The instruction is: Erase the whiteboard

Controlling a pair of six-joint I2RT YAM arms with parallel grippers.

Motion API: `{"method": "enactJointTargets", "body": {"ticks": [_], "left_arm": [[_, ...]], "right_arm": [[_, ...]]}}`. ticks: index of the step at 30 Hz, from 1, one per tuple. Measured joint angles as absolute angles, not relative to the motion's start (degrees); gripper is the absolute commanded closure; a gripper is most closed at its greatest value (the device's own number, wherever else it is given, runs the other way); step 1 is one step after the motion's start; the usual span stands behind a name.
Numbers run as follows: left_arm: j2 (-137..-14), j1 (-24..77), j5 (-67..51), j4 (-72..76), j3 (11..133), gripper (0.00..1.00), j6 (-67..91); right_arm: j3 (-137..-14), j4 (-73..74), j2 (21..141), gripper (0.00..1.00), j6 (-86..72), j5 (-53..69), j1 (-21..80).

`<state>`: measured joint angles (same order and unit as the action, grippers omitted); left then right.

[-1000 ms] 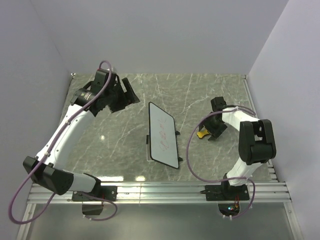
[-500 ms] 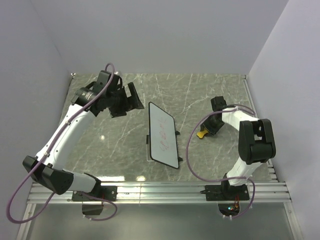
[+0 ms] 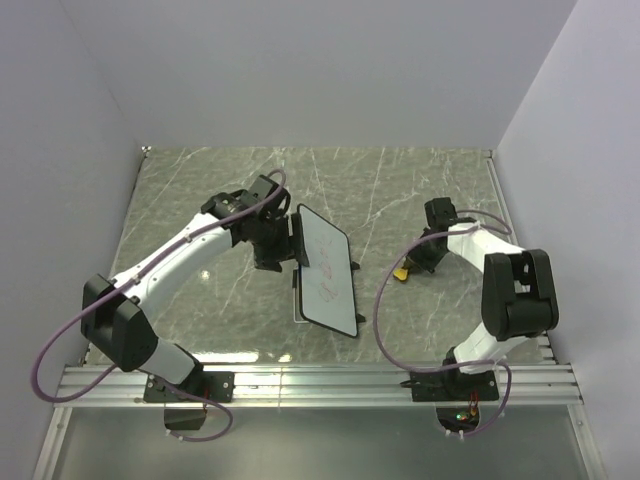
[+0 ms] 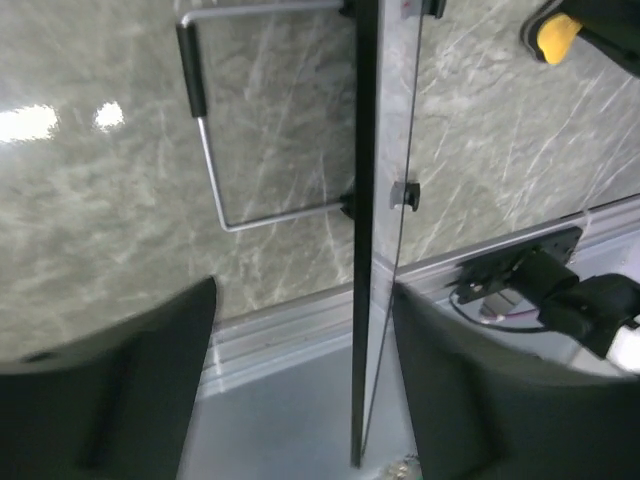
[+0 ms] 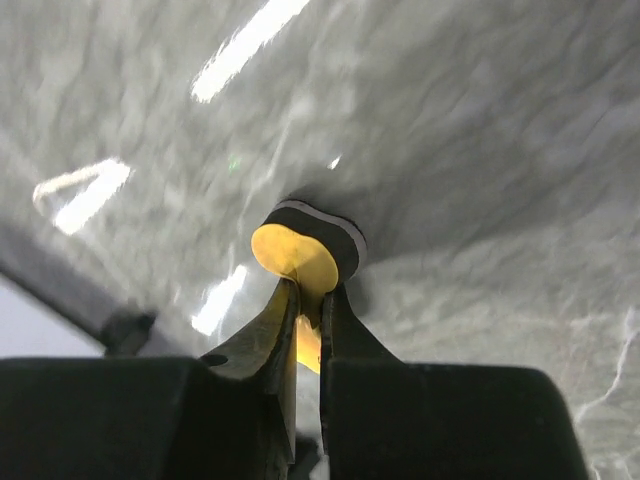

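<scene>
The whiteboard [image 3: 327, 272] stands propped near the table's middle, with faint red scribbles on its face. In the left wrist view it shows edge-on as a thin black frame [image 4: 364, 200]. My left gripper [image 3: 289, 243] is open and straddles the board's left edge. That edge sits between the jaws [image 4: 303, 295], closer to the right finger [image 4: 450, 370], with a gap on both sides. My right gripper [image 3: 412, 260] is low over the table to the board's right, shut on the small yellow eraser [image 5: 298, 256], which also shows as a yellow eraser [image 3: 401, 270] from above.
A wire stand [image 4: 213, 160] with a black grip props the board from behind and rests on the marbled table [image 3: 220, 290]. The aluminium rail [image 3: 320, 380] with both arm bases runs along the near edge. Walls close in at left, back and right.
My left arm swung from the far left down to the whiteboard's left edge and its jaws narrowed around the edge. My right gripper closed on the eraser.
</scene>
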<state>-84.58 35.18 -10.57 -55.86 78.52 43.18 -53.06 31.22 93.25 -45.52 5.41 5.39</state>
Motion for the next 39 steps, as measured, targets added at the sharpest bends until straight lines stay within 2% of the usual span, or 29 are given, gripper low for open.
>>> {"method": "enactJointTargets", "body": {"ticks": [1, 5, 9, 12, 13, 16, 19, 28, 39], "left_arm": [[-84.82, 35.55, -10.85, -55.24, 77.58, 0.42, 43.46], [-85.86, 36.01, -11.7, -52.31, 76.62, 0.65, 44.91], [-87.13, 36.8, -11.94, -50.24, 76.88, 0.69, 45.08], [-88.99, 37.28, -11.77, -49.67, 77.56, 0.78, 45.12], [-89.58, 37.36, -11.94, -49.67, 77.93, 0.85, 45.25], [-89.89, 37.45, -12.45, -48.77, 79.18, 0.94, 46.06], [-90.06, 38.13, -13.1, -47.13, 79.66, 1.0, 47.0], [-90.06, 38.7, -11.35, -47.37, 79.37, 1.0, 47.97], [-90.17, 39.27, -9.85, -47.83, 79.64, 1.0, 48.99]], "right_arm": [[-52.64, 31.51, 92.49, 1.0, -44.93, 6.61, 5.54], [-52.42, 31.64, 88.27, 1.0, -43.53, 11.16, 6.59], [-54.13, 31.88, 84.23, 1.0, -42.96, 15.29, 9.32], [-57.36, 31.79, 83.61, 1.0, -42.92, 18.55, 11.73], [-58.52, 31.42, 83.61, 1.0, -42.98, 19.99, 12.62], [-60.95, 28.99, 83.66, 1.0, -44.23, 24.8, 15.42], [-62.65, 24.77, 84.68, 1.0, -47.16, 29.28, 19.25], [-72.03, 19.33, 97.36, 1.0, -52.84, 35.66, 25.93], [-72.82, 18.09, 99.46, 1.0, -52.99, 36.07, 25.52]]}}
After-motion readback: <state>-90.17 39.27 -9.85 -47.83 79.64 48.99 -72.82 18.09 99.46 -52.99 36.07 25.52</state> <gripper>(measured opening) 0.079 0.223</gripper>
